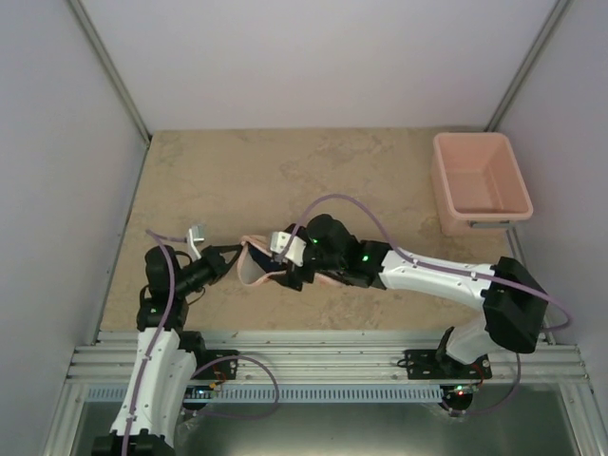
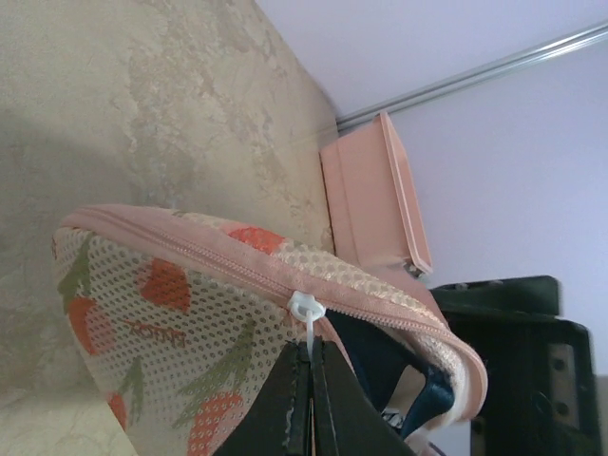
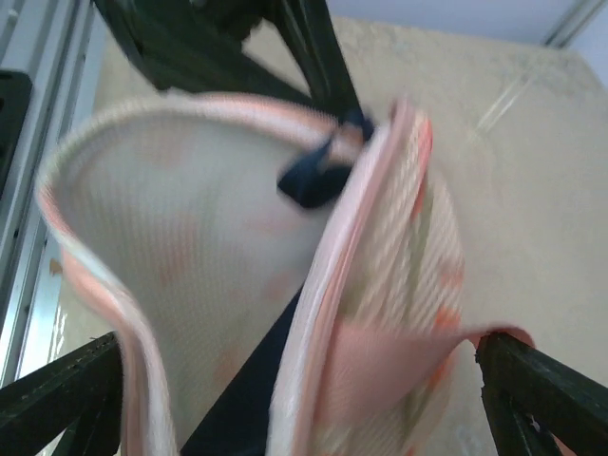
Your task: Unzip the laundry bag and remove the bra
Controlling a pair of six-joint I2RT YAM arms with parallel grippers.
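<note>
Laundry bag [image 3: 190,218] lies between the wide-open right claw [image 3: 299,350]; left claw [image 2: 309,359] is clamped on its zip pull [image 2: 306,309].

Left gripper [image 2: 309,366] pinches the zip pull [image 2: 306,308] at the laundry bag [image 1: 253,274]'s left end; right gripper [image 3: 299,356] straddles it, fingers spread wide.

Cream laundry bag [image 2: 161,313], orange-red print, pink trim; navy bra [image 2: 380,356]

This is a lab robot cell. Plain wall panels [image 1: 313,57] stand beyond the left gripper [image 1: 235,255], and aluminium rails [image 1: 323,361] run behind it.
</note>
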